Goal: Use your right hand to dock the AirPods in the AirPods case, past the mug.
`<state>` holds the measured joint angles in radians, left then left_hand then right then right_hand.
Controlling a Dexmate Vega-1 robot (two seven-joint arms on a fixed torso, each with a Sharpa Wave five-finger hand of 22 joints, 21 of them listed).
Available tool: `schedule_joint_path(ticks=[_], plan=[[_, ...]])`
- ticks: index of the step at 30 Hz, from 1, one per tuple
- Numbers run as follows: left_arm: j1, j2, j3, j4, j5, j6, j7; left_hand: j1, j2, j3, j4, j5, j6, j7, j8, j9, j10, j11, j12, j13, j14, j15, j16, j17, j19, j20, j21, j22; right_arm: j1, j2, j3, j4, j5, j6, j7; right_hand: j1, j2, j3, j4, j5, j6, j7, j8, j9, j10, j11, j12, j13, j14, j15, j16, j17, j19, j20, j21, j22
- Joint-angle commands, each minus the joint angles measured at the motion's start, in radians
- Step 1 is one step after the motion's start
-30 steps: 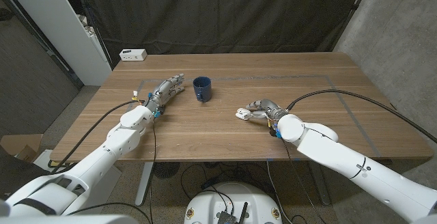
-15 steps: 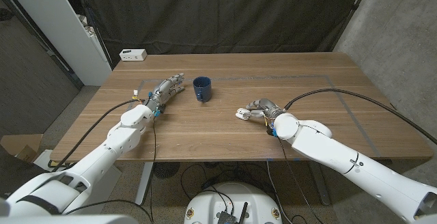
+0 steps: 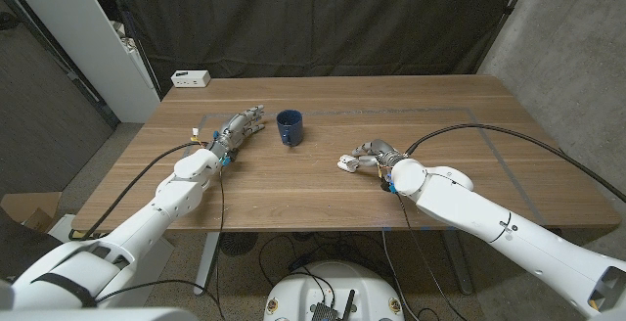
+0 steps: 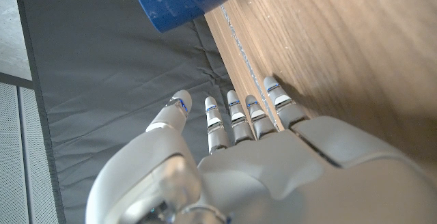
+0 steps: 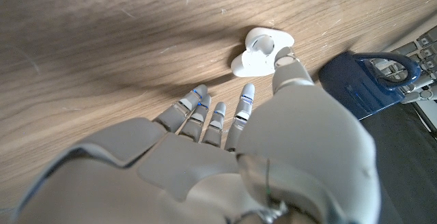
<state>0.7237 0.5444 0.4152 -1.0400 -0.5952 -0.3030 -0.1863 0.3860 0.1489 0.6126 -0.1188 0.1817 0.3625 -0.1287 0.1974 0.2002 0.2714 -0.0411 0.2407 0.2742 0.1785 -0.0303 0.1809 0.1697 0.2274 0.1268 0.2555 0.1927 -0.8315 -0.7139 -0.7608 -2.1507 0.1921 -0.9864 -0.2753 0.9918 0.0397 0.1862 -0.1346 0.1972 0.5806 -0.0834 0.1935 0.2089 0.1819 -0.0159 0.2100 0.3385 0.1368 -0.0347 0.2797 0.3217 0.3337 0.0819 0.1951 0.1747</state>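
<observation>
The open white AirPods case (image 5: 259, 52) lies on the wooden table (image 3: 469, 115), just ahead of the right hand (image 3: 370, 157) and well apart from the blue mug (image 3: 289, 126). The right hand's fingers (image 5: 199, 102) are spread and hold nothing, the thumb tip touching the case. I cannot tell whether an AirPod is seated. A good move would steady the case and press lightly. The left hand (image 3: 238, 128) waits by the mug, fingers straight and empty.

Wooden table (image 3: 323, 189) with taped outline, small white box (image 3: 190, 78) at far left corner. Black curtain (image 3: 323, 18) behind; white shelf unit (image 3: 83, 27) at left, grey wall (image 3: 572, 37) at right.
</observation>
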Motion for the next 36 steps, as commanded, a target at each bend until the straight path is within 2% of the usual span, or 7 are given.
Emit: schedule_joint_path(ticks=[1, 13, 18, 19, 32, 33, 36], plan=[[-0.02, -0.013, 0.004, 0.038, -0.003, -0.015, -0.023, -0.009, -0.001, -0.005, -0.001, 0.006, 0.0, -0.003, 0.0, 0.002, -0.002, 0.003, 0.006, -0.001, -0.004, 0.004, 0.002, 0.004, 0.0, 0.004, -0.003, 0.006, 0.021, -0.005, -0.01, -0.011, 0.037, -0.025, -0.011, -0.017, -0.003, -0.004, 0.008, 0.005, 0.002, 0.005, 0.004, 0.001, 0.002, 0.002, 0.008, 0.003, -0.004, -0.04, -0.003, 0.003, -0.006, 0.009, 0.001, 0.003], [-0.012, -0.006, 0.007, 0.012, 0.004, 0.0, -0.006, -0.01, 0.0, -0.004, -0.001, 0.006, 0.0, -0.002, -0.001, 0.001, -0.001, 0.0, 0.007, -0.001, -0.004, 0.004, 0.002, 0.005, 0.001, 0.003, -0.003, 0.006, 0.022, -0.021, -0.013, -0.018, 0.067, -0.041, -0.017, -0.023, -0.019, -0.006, 0.002, 0.006, -0.017, 0.006, -0.002, -0.003, -0.01, -0.002, 0.004, 0.001, -0.011, -0.035, -0.01, 0.002, -0.015, 0.013, -0.001, 0.003], [-0.015, -0.009, 0.007, 0.015, 0.005, -0.01, -0.011, -0.011, -0.001, -0.005, -0.001, 0.006, 0.003, -0.002, 0.001, 0.001, -0.001, 0.0, 0.007, -0.001, -0.004, 0.003, 0.002, 0.005, 0.0, 0.003, -0.004, 0.006, 0.025, -0.024, -0.02, -0.017, 0.071, -0.04, -0.02, -0.024, -0.021, -0.005, 0.001, 0.008, -0.027, -0.021, -0.004, -0.004, -0.013, -0.001, 0.004, 0.001, -0.012, -0.034, -0.012, 0.002, -0.018, 0.015, -0.001, 0.003], [-0.014, -0.007, 0.008, 0.01, 0.007, -0.005, -0.006, -0.011, -0.001, -0.004, -0.001, 0.006, 0.003, -0.002, 0.001, 0.001, 0.0, 0.001, 0.007, -0.001, -0.004, 0.004, 0.002, 0.004, 0.001, 0.003, -0.004, 0.006, 0.026, -0.025, -0.022, -0.015, 0.071, -0.037, -0.02, -0.025, -0.022, -0.004, 0.001, 0.008, -0.03, -0.011, -0.004, -0.004, -0.014, 0.0, 0.004, 0.001, -0.014, -0.034, -0.013, 0.002, -0.018, 0.015, -0.001, 0.003], [-0.006, 0.007, 0.009, -0.027, 0.014, 0.016, 0.012, -0.011, 0.0, -0.004, -0.001, 0.007, 0.002, -0.002, 0.0, 0.001, 0.0, 0.001, 0.007, -0.001, -0.004, 0.002, 0.002, 0.004, 0.002, 0.004, -0.004, 0.006, 0.046, -0.036, -0.046, -0.001, 0.074, -0.03, 0.001, -0.021, -0.03, -0.002, -0.006, 0.011, -0.038, -0.001, -0.004, -0.006, -0.019, -0.002, 0.003, 0.0, -0.016, -0.035, -0.016, 0.001, -0.022, 0.014, -0.001, 0.004], [-0.006, 0.007, 0.009, -0.027, 0.014, 0.014, 0.01, -0.011, 0.0, -0.004, -0.001, 0.007, 0.002, -0.002, 0.0, 0.001, 0.0, 0.001, 0.007, -0.001, -0.004, 0.002, 0.002, 0.004, 0.002, 0.004, -0.004, 0.006, 0.047, -0.039, -0.047, -0.001, 0.073, -0.027, 0.003, -0.017, -0.031, -0.001, -0.009, 0.012, -0.039, -0.001, -0.004, -0.006, -0.022, -0.013, 0.002, -0.001, -0.016, -0.035, -0.017, 0.001, -0.023, 0.015, 0.0, 0.004], [-0.005, 0.008, 0.009, -0.034, 0.016, 0.015, 0.013, -0.011, 0.0, -0.003, -0.001, 0.007, 0.002, -0.003, 0.0, 0.001, 0.001, 0.001, 0.008, -0.001, -0.004, 0.002, 0.002, 0.004, 0.002, 0.004, -0.004, 0.006, 0.05, -0.04, -0.05, -0.001, 0.075, -0.03, 0.005, -0.014, -0.033, 0.001, -0.011, 0.013, -0.041, -0.001, -0.004, -0.006, -0.021, -0.008, 0.003, -0.001, -0.016, -0.036, -0.018, 0.0, -0.023, 0.014, 0.0, 0.004]])
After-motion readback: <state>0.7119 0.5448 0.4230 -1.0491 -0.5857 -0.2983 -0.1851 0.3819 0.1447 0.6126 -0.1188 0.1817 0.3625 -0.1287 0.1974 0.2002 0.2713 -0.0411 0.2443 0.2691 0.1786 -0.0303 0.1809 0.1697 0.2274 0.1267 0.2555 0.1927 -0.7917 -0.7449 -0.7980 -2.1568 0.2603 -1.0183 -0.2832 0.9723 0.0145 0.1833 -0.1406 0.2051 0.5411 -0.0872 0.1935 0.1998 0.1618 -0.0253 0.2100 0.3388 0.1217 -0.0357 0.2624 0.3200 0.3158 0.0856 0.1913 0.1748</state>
